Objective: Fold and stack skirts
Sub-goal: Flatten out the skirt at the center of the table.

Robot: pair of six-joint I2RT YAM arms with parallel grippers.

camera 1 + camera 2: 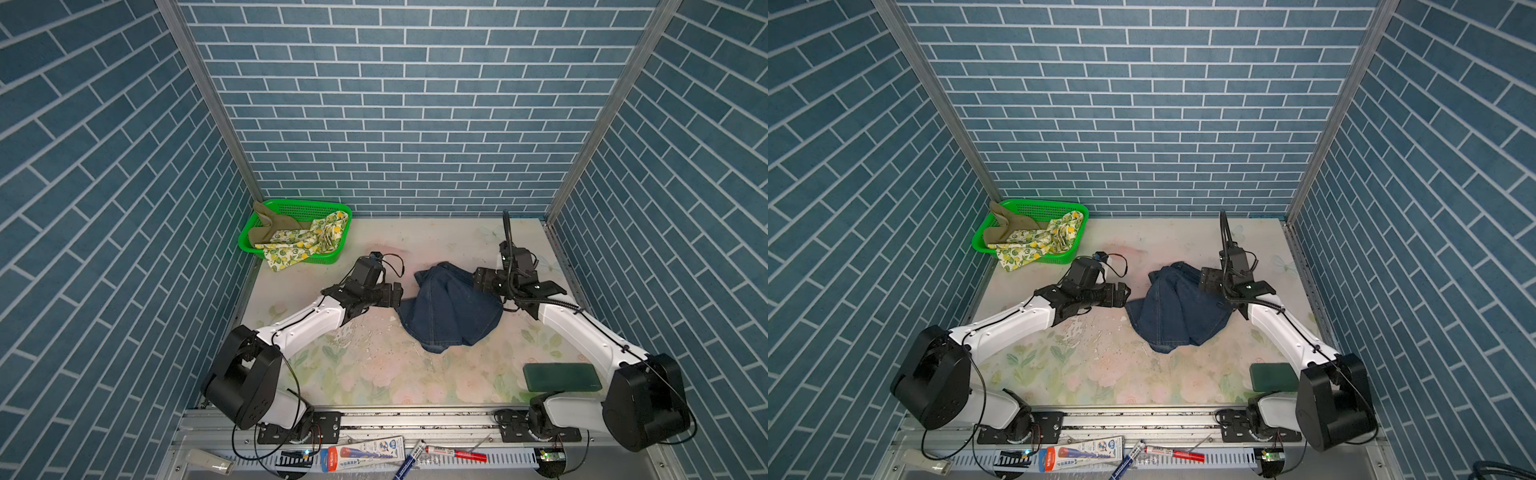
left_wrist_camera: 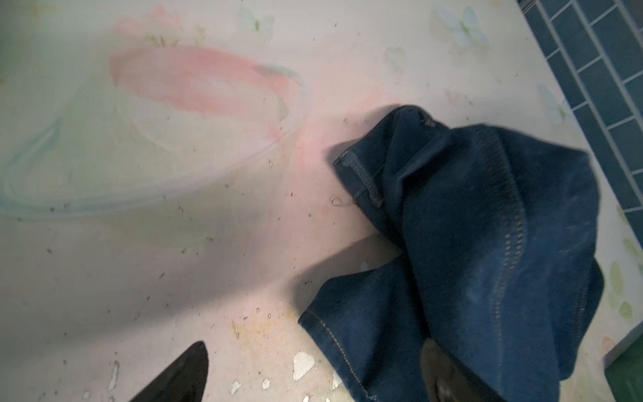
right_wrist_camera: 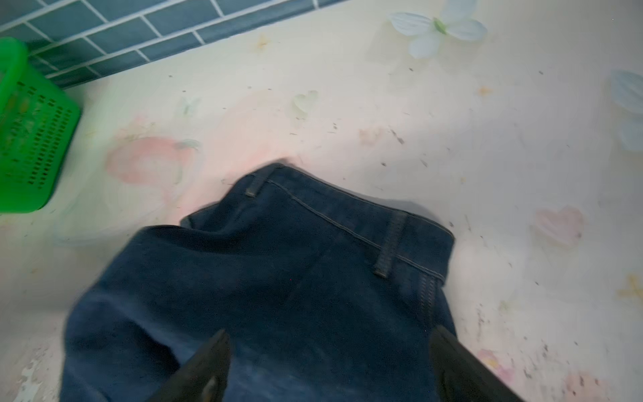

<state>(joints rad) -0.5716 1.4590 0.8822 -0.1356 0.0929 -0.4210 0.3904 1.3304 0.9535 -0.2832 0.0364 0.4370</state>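
A dark blue denim skirt [image 1: 449, 307] [image 1: 1177, 309] lies crumpled mid-table, waistband toward the back wall. My left gripper [image 1: 399, 293] [image 2: 313, 348] is open at the skirt's left hem [image 2: 348, 348]; one finger hangs over the cloth, the other over bare table. My right gripper [image 1: 478, 282] [image 3: 330, 332] is open just above the denim [image 3: 278, 296], near the waistband, and holds nothing. The lemon-print skirt [image 1: 307, 241] [image 1: 1038, 241] spills over the front of the green basket [image 1: 307, 205] [image 1: 1042, 204]. The khaki skirt [image 1: 270, 226] [image 1: 1005, 224] lies inside it.
The basket stands in the back left corner, also seen in the right wrist view [image 3: 31, 139]. A dark green pad [image 1: 561, 376] [image 1: 1273, 376] lies near the right arm's base. Pens and small tools [image 1: 374, 453] rest on the front rail. Blue brick walls enclose three sides.
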